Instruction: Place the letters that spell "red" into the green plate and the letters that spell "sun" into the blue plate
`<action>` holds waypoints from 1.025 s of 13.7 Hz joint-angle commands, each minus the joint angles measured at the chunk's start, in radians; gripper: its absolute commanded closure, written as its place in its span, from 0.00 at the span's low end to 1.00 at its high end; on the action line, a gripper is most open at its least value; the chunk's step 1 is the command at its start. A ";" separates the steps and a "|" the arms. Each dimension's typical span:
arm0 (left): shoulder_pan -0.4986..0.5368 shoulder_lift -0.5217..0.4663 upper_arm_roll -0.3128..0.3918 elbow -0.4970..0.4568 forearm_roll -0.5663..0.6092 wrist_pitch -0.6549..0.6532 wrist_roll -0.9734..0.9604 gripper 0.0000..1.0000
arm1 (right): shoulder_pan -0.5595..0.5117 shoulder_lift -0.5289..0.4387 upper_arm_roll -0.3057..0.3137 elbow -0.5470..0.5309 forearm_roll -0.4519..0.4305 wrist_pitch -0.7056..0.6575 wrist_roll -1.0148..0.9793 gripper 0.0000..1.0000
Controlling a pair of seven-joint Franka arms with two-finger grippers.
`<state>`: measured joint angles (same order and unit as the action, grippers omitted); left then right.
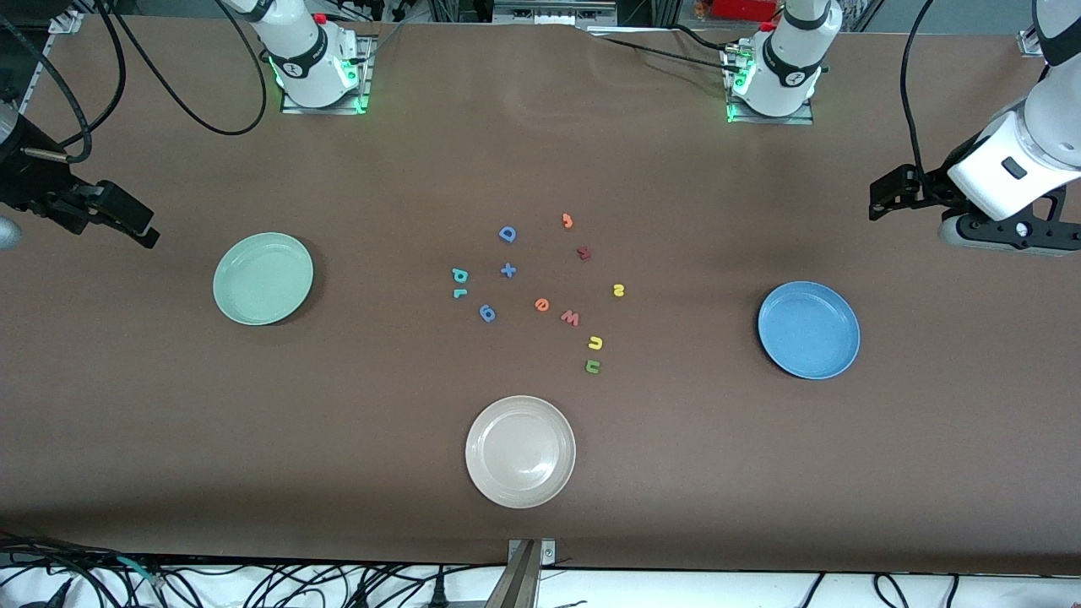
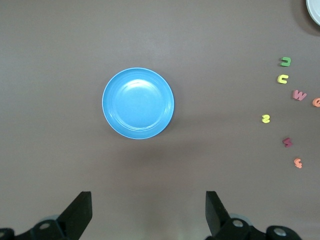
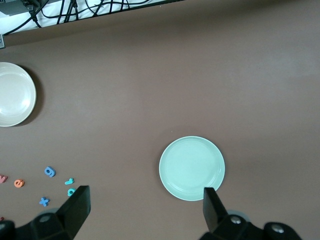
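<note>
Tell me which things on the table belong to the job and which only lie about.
For the job:
- teal foam "r", orange foam "e", teal foam "d"
- yellow foam "s", yellow arch letter, green arch letter
- round mint-green plate
- round blue plate

Lying about:
- cream-white plate
- blue capital "D"
- red "w"

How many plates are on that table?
3. The green plate sits toward the right arm's end, the blue plate toward the left arm's end, and the cream-white plate lies between them, nearest the front camera. None looks hidden.
</note>
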<state>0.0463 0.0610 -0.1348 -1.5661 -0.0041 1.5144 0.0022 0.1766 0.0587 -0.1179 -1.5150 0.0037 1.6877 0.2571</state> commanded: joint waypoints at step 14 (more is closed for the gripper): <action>-0.002 0.011 -0.005 0.028 0.019 -0.019 -0.007 0.00 | 0.003 -0.010 0.006 -0.001 -0.048 -0.046 0.030 0.00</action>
<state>0.0463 0.0610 -0.1348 -1.5661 -0.0041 1.5144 0.0022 0.1768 0.0588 -0.1175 -1.5156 -0.0228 1.6563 0.2617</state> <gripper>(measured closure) 0.000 0.000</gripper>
